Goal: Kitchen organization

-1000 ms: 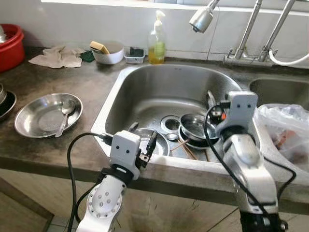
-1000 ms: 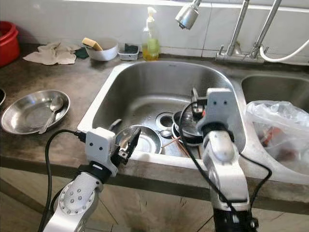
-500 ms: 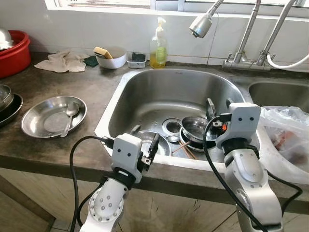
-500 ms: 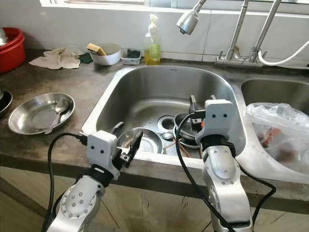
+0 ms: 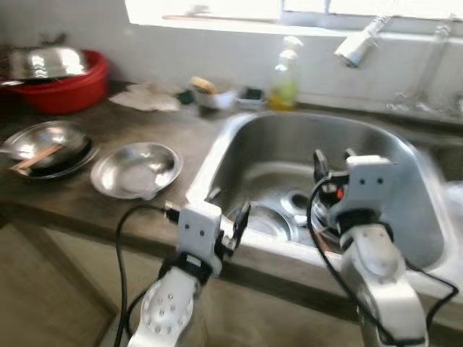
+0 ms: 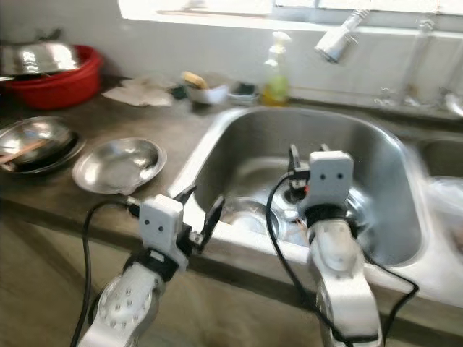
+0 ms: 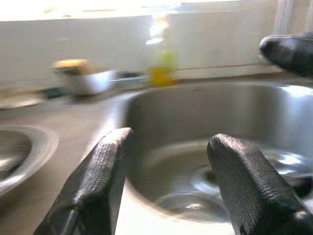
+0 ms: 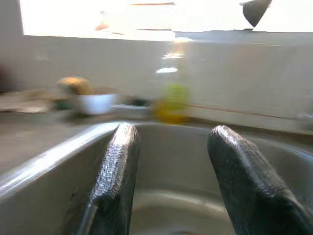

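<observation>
Here, left gripper [image 5: 230, 217] jaws spread above sink [image 5: 239, 137] rim, right gripper [image 5: 331, 160] jaws parted, empty

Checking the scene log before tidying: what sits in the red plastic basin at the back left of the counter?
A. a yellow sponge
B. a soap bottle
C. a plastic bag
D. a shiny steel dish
D: a shiny steel dish rests in the red plastic basin, reaching above its rim.
</observation>
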### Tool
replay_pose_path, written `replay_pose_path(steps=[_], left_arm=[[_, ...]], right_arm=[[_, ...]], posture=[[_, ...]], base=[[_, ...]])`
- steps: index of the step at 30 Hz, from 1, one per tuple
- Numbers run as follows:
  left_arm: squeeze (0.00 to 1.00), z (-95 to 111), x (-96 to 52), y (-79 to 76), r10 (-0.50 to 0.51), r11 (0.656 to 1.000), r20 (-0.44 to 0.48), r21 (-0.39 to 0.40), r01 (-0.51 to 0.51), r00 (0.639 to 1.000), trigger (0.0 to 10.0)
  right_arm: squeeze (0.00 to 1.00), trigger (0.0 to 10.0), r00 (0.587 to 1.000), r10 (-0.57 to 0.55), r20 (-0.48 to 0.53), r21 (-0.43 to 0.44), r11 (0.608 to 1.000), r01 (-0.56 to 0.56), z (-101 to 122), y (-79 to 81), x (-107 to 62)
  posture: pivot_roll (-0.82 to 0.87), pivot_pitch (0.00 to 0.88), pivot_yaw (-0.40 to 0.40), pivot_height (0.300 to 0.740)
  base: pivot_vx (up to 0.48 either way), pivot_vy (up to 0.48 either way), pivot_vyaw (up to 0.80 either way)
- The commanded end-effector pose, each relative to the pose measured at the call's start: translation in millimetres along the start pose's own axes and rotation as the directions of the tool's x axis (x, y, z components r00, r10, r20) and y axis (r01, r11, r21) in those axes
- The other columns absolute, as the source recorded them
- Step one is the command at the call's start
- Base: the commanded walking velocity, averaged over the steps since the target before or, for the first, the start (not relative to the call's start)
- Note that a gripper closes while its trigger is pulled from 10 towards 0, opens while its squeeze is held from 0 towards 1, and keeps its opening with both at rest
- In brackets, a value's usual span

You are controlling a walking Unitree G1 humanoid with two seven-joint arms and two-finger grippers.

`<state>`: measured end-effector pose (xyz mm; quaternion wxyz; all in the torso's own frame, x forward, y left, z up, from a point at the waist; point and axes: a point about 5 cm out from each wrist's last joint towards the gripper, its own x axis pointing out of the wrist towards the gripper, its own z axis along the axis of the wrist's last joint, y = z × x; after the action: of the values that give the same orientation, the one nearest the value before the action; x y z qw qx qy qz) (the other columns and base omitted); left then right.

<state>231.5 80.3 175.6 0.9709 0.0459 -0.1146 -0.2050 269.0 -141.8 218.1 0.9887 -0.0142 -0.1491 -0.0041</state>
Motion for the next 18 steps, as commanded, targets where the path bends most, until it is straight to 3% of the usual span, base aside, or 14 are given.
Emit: replay_pose_path(steps=[1,13,18], left_arm=[[0.00,-2.7,-0.9,0.5,0.009,1.000,-0.010,-0.010,-0.009,1.000,10.0],[0.00,-2.1,0.5,0.6,0.005,1.000,-0.004,-0.006,-0.005,1.000,10.0],[0.00,-3.7,-1.1,0.0,0.003,1.000,-0.012,-0.008,-0.003,1.000,10.0]], right_arm=[[0.00,10.0,0.999,0.015,0.035,0.004,1.000,-0.015,6.9,2.1,0.2],[0.00,10.0,0.998,0.033,0.051,0.019,0.999,-0.034,9.5,3.1,4.2],[0.00,10.0,0.998,0.058,0.033,0.025,0.998,-0.059,7.5,1.9,7.8]], posture=[[0.15,0.060,-0.034,0.740],[0.16,0.048,-0.028,0.740],[0.15,0.047,-0.029,0.740]], base=[[0.000,0.000,0.80],[0.000,0.000,0.73],[0.000,0.000,0.00]])
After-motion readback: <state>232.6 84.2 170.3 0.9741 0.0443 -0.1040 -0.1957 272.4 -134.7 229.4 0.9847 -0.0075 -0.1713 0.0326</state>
